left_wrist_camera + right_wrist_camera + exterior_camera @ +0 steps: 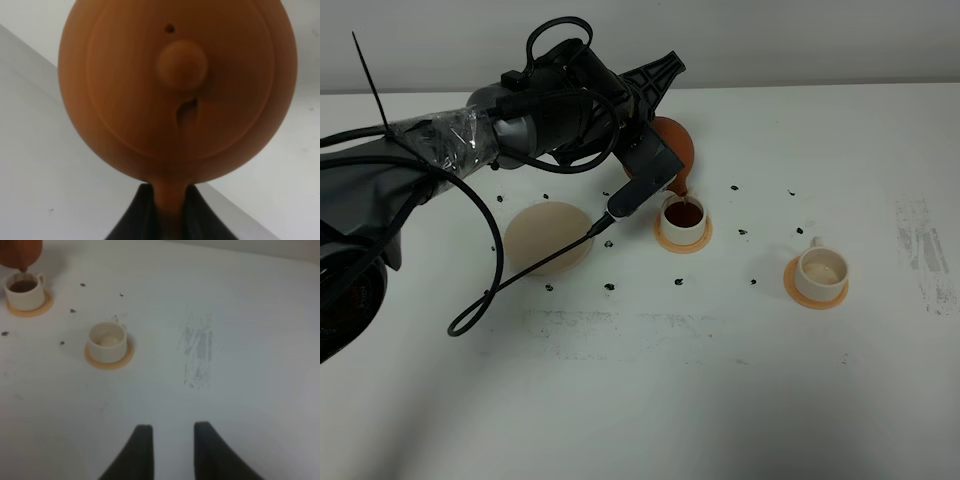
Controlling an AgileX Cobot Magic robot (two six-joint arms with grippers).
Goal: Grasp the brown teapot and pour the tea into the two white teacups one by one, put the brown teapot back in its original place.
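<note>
The high exterior camera looks steeply down on the white desk (720,400) from well above, wide enough to hold the whole working area. The left wrist camera sits right against the brown teapot (175,100), whose lidded top fills its frame. The right wrist camera looks slantwise over the desk past its own right pincer (172,445), from farther off. With the high view it shares the filled teacup (22,297), the empty teacup (106,347) and a grey smear (197,350).
</note>
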